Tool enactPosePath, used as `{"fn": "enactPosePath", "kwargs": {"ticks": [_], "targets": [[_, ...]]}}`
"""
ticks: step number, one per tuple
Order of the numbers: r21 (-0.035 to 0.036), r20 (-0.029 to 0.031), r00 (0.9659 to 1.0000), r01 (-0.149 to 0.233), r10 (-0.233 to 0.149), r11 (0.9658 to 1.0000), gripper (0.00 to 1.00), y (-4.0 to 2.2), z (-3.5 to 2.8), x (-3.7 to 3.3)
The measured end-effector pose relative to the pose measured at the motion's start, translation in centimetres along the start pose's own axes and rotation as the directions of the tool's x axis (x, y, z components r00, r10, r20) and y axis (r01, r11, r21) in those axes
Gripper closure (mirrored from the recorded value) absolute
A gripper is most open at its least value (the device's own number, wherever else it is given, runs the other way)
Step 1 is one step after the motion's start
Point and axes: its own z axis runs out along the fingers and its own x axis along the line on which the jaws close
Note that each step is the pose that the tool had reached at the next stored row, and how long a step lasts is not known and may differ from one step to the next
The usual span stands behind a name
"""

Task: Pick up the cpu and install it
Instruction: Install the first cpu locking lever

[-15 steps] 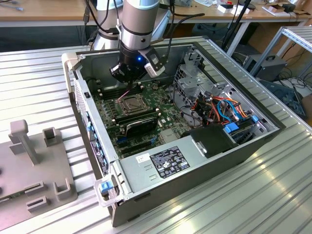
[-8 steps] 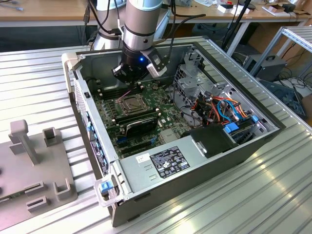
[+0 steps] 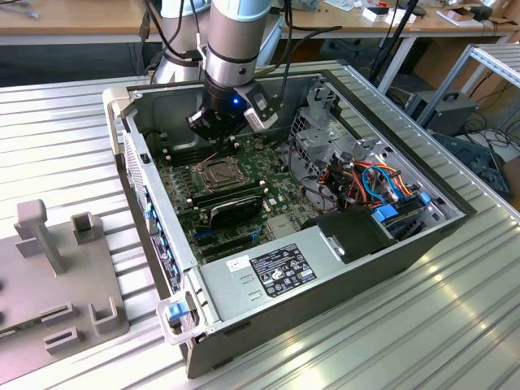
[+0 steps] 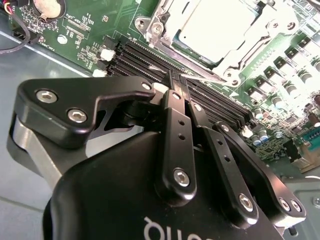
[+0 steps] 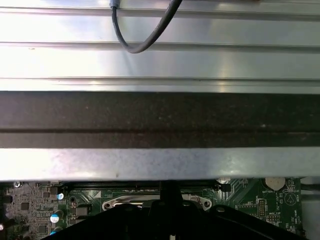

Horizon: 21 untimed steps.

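The black end effector [image 4: 176, 82], fingers pressed together and holding nothing, hangs just beside the small flat silver-grey cpu [image 4: 215, 25] in its metal-framed socket [image 4: 155, 22]; any careless descent could scrape the neighbouring memory slots [image 4: 200, 97].

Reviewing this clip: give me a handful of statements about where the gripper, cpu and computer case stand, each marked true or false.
1. The cpu lies in the socket on the motherboard. True.
2. The gripper holds the cpu. False: its fingers are shut together with nothing between them.
3. The computer case lies open on its side. True.
4. The gripper hangs over the grey fixture at the exterior view's left. False: it is inside the case, near the memory slots.
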Motion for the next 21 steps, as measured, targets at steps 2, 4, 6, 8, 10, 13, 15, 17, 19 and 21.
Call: {"fn": "enactPosePath", "kwargs": {"ticks": [2, 4, 6, 8, 10, 13, 15, 17, 19, 21], "targets": [[0.0000, 0.0000, 1.0000, 0.000, 0.000, 1.0000, 0.89, -0.01, 0.13, -0.06], [0.0000, 0.0000, 1.0000, 0.000, 0.000, 1.0000, 0.89, -0.02, 0.23, -0.09], [0.0006, 0.0000, 1.0000, 0.000, 0.000, 1.0000, 0.89, -0.04, 0.36, -0.13], [0.0029, 0.0001, 1.0000, 0.000, 0.000, 1.0000, 0.89, -0.06, 0.62, -0.21], [0.0050, 0.0000, 1.0000, 0.000, 0.000, 1.0000, 0.89, -0.09, 0.78, -0.26], [0.0081, 0.0000, 1.0000, 0.000, 0.000, 1.0000, 0.89, -0.12, 1.08, -0.34], [0.0105, 0.0001, 1.0000, 0.000, 0.000, 0.9999, 0.89, -0.14, 1.30, -0.39], [0.0119, 0.0000, 1.0000, 0.001, -0.001, 0.9999, 0.89, -0.16, 1.44, -0.41], [0.0139, 0.0002, 1.0000, 0.001, -0.001, 0.9999, 0.89, -0.18, 1.62, -0.44], [0.0145, -0.0001, 1.0000, 0.001, -0.001, 0.9999, 0.89, -0.19, 1.64, -0.44]]}}
